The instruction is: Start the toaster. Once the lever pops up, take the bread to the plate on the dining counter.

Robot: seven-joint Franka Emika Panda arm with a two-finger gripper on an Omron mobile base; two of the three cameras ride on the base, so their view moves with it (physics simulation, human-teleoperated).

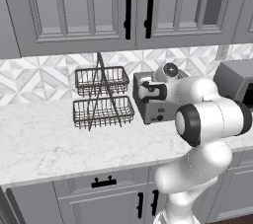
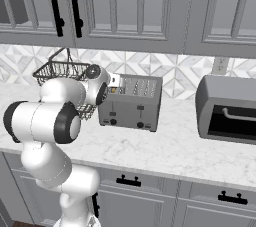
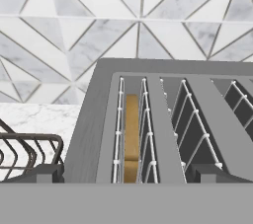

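On the worktop (image 2: pixel 165 156): one toaster (image 2: pixel 131 102) with four slots, one bread (image 3: pixel 131 136) slice in the leftmost slot, one two-tier wire basket stand (image 1: pixel 102 97), one toaster oven (image 2: pixel 227 108). On the wall above, one outlet (image 2: pixel 219 64).

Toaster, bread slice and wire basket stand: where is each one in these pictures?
toaster (image 2: pixel 131 108), right base view, middle of its front panel.
bread (image 3: pixel 131 134), hand view, top edge of the slice in the leftmost slot.
wire basket stand (image 1: pixel 103 112), left base view, lower basket's front mesh.
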